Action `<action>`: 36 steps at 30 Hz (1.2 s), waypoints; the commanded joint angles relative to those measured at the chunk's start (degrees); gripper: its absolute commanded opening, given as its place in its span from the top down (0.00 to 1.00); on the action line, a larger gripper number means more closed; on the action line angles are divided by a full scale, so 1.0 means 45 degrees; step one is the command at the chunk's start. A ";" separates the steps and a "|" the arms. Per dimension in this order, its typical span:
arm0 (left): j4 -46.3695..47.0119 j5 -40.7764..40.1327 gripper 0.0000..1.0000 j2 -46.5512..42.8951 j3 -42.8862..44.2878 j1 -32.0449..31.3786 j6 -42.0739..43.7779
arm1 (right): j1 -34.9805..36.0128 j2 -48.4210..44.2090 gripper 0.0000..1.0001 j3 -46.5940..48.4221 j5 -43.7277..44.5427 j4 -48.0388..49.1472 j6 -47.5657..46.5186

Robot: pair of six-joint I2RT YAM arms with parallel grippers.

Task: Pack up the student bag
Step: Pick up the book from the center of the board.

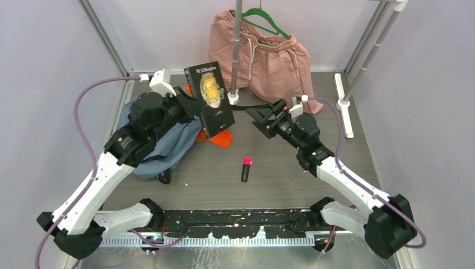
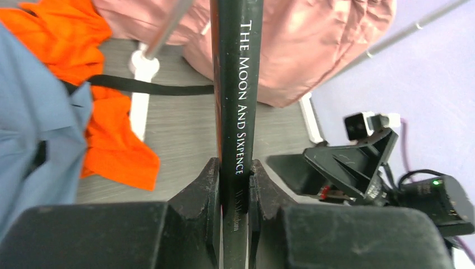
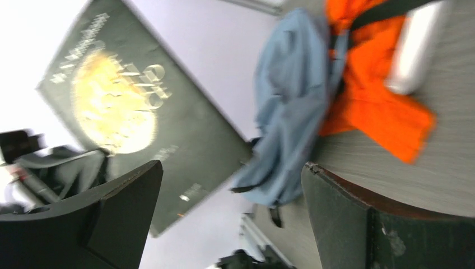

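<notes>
Top external view: shows pretty much the whole setup. The student bag is slumped on the left side of the table, partly under the left arm.
Student bag details: grey-blue fabric, lying soft and rumpled. Honestly can't tell from any view whether it's zipped or open.
Left gripper: clamped tight on the book, one finger pressing each side of it at the spine, no gap.
Book: black paperback with "The Moon and Sixpence" down the spine and a gold design on the cover. It's held up off the table, just right of the student bag, with the cover facing the top camera.
Right gripper: fingers spread wide apart with nothing between them. It hangs further right of the student bag, past the book, and points back toward both.
Orange cloth: crumpled and touching the student bag's right side, below the book.
Black strap: runs out across the table from the student bag side, past the orange cloth.
Pink shorts: on a green hanger, at the back, well beyond the student bag and off to its right.
Marker: black with a pink cap, lying flat on the table right of the student bag and well apart from it.
</notes>
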 commanded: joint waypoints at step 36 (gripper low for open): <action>0.6975 0.2392 1.00 -0.0334 -0.0415 0.0838 -0.4165 | 0.1909 0.3035 0.00 -0.0003 -0.0824 1.1026 0.2448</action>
